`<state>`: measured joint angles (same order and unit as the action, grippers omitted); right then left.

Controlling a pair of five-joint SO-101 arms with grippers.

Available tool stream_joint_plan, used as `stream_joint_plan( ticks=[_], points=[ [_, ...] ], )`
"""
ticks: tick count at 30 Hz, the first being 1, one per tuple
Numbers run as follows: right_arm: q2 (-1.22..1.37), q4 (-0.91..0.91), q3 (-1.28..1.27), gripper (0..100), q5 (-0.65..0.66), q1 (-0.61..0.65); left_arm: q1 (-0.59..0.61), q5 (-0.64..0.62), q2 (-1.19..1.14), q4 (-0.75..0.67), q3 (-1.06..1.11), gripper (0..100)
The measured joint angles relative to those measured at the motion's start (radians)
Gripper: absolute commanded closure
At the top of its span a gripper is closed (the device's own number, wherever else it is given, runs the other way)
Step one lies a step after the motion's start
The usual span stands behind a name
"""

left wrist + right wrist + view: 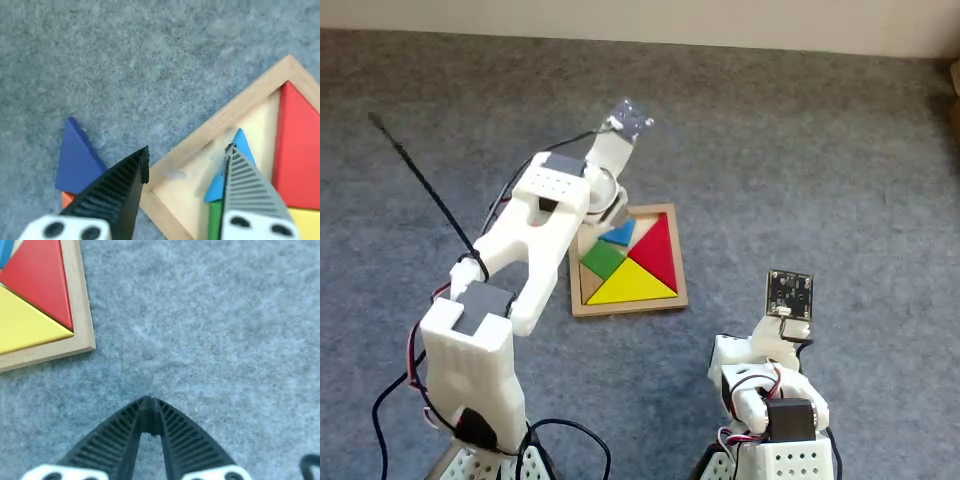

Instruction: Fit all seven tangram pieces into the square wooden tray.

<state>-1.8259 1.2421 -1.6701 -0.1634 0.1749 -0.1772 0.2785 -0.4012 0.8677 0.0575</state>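
The left pincer [187,152] is gaping open, straddling the tray [220,122] rim, one finger hanging over the light blue triangle [243,145]. Just outside, a dark blue piece [75,160] and an orange piece [66,199] are lying on the bench [125,60]. The tray is sitting mid-frame in the high view. Closing here is probably risking a snag on the rim, shoving the tray. The right pincer [150,405] is sitting closed. No readable writing is showing.

The tabletop [225,340] is covered in grey cloth, matt, fuzzy and slightly rough, like felt. The tray [220,125] is pale bare wood, its rim smooth and dull. The red triangle [300,150], yellow triangle [25,320] and dark blue piece [75,160] look painted, smooth with a soft sheen. The left hand [187,150] and right hand [150,405] are ribbed matt plastic. The arm shells [535,225] are white plastic.
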Motion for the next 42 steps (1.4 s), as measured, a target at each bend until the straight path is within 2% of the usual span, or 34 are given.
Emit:
stream_joint_plan(
  ticks=[12, 17, 36, 42],
  points=[
    [0.000, 0.000, 0.000, 99.3, 0.000, 0.000, -0.015, 0.055, 0.003, -0.020, 0.018, 76],
    [0.000, 0.000, 0.000, 99.3, 0.000, 0.000, -0.041, 0.092, 0.005, 0.017, 0.018, 76],
    [0.000, 0.000, 0.000, 99.3, 0.000, 0.000, -0.060, 0.094, 0.008, 0.086, 0.012, 76],
    [0.000, 0.000, 0.000, 99.3, 0.000, 0.000, -0.106, 0.094, 0.009, 0.129, 0.012, 76]
  ],
)
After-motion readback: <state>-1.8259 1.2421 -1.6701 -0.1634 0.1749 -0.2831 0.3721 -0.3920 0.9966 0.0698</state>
